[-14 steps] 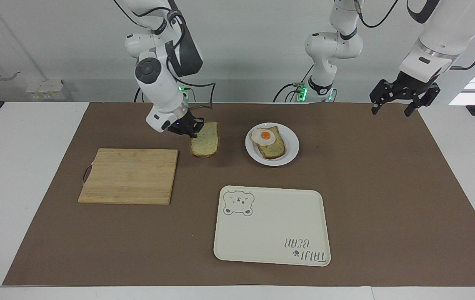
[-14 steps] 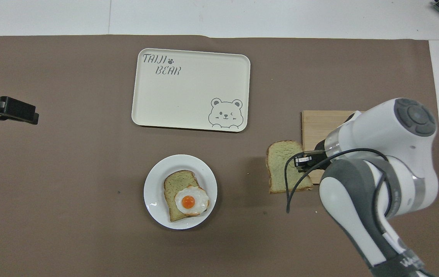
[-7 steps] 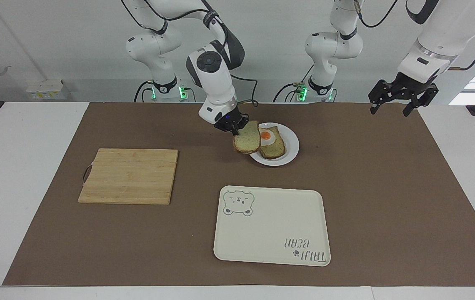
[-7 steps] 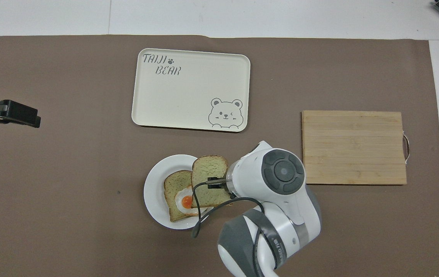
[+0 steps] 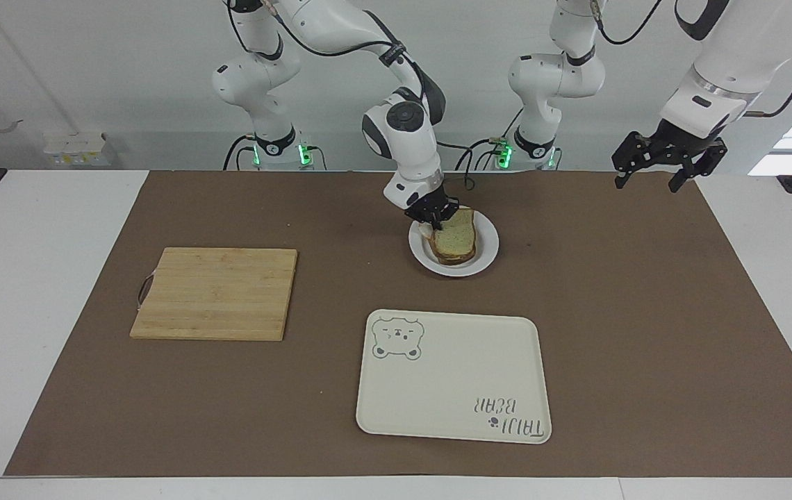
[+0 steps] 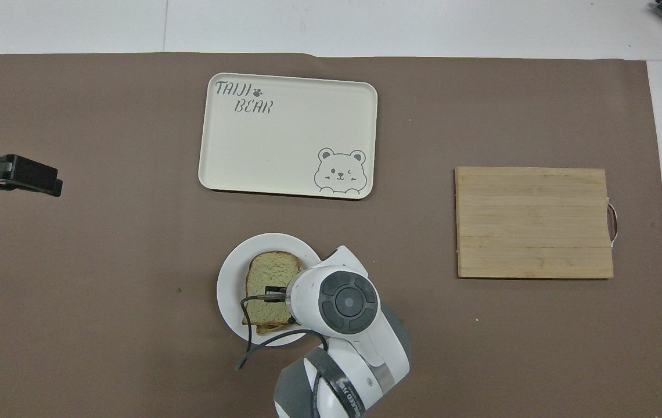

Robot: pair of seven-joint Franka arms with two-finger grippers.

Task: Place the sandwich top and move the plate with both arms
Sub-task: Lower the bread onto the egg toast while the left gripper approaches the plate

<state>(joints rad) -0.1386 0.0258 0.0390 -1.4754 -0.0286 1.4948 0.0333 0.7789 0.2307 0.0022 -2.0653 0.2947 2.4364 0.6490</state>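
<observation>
White plate [image 5: 486, 255] on brown mat [image 5: 646, 312], nearer the robots than cream tray [image 5: 451, 389]; sandwich top [image 5: 456, 237] over the lower slice there, tilted, clamped in closed right gripper [image 5: 435, 221]; left gripper [image 5: 667, 167] raised with fingers spread, waiting over left arm's end of desk [image 5: 42, 278]; wooden board [image 5: 215, 293] toward right arm's end

Speckled sandwich top [image 5: 456, 235] tilted over white plate [image 5: 487, 251]

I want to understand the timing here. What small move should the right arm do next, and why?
Probably open the right claw and let go. It is shut on the sandwich top, which already lies over the lower slice on the plate. The left claw waits open over the table's end.
</observation>
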